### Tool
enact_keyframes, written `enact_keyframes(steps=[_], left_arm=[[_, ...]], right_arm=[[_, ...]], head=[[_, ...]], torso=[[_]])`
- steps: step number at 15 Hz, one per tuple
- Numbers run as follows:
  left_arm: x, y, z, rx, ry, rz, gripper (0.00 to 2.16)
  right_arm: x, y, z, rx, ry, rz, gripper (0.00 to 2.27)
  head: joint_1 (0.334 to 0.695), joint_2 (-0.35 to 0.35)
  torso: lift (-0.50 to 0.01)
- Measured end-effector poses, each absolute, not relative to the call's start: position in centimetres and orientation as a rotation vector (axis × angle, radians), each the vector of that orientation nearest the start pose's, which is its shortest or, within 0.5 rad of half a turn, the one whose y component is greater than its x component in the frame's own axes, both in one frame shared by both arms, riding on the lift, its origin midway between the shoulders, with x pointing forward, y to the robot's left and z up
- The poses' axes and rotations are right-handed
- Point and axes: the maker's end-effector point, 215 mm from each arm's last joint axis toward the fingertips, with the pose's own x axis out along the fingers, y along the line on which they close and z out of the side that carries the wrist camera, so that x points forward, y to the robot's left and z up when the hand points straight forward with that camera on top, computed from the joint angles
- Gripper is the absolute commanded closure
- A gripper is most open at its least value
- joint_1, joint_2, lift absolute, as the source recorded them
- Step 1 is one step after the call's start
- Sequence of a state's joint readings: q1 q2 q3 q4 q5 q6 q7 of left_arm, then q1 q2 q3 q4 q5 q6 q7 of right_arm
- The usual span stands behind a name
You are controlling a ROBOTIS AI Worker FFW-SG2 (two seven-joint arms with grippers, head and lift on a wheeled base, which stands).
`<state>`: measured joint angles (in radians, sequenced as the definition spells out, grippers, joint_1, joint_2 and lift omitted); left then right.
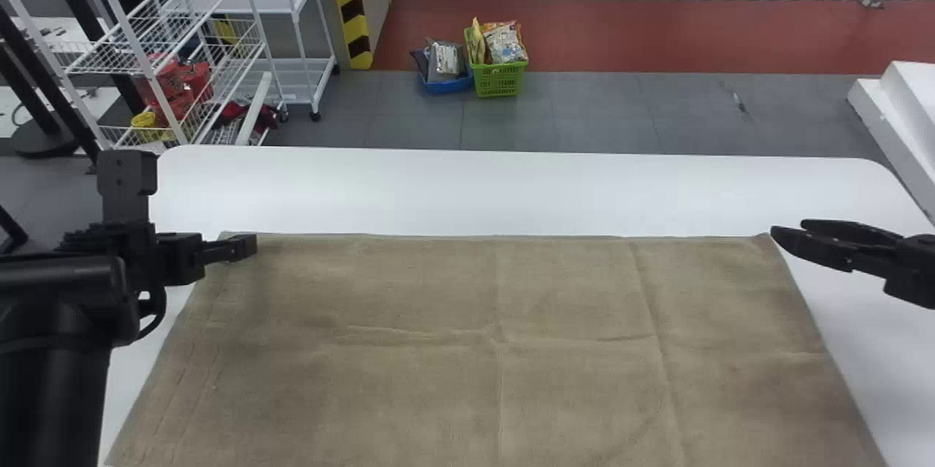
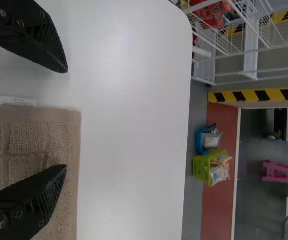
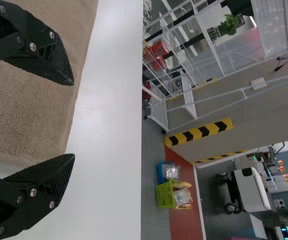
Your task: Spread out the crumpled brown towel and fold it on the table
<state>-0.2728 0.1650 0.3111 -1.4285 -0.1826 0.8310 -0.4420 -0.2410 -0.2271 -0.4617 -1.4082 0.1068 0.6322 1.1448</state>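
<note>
Probably for folding, the towel (image 1: 438, 291) lies flat, left end effector (image 2: 66, 119) and right end effector (image 3: 74, 120) open by its far corners.

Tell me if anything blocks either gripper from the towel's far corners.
Nothing visible does: the left gripper hangs open at the far left corner of the brown towel, the right gripper open at its far right one. The green basket stands on the floor beyond the table, out of the way.
</note>
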Motion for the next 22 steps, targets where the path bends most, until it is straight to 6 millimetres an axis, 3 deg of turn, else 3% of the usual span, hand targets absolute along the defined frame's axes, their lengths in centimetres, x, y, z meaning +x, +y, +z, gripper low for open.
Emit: enact_keyframes(steps=[7,10,13,22], left_arm=[[58.6,40.8,-46.0,-0.06,0.691,-0.005,0.52],[58.6,40.7,-46.1,-0.059,0.694,-0.01,0.97],[58.5,40.6,-46.2,-0.057,0.697,-0.011,1.18],[57.9,40.2,-46.7,-0.067,0.705,-0.019,1.18]], right_arm=[[55.5,-36.1,-39.2,0.197,0.47,0.563,0.38],[55.5,-36.2,-39.2,0.193,0.467,0.563,0.38],[55.5,-36.2,-39.2,0.193,0.467,0.563,0.38],[56.4,-38.2,-40.0,0.123,0.482,0.484,0.38]], head=[[0.695,0.046],[0.695,0.044],[0.695,0.043],[0.695,0.019]], torso=[[-0.127],[-0.127],[-0.127],[-0.127]])
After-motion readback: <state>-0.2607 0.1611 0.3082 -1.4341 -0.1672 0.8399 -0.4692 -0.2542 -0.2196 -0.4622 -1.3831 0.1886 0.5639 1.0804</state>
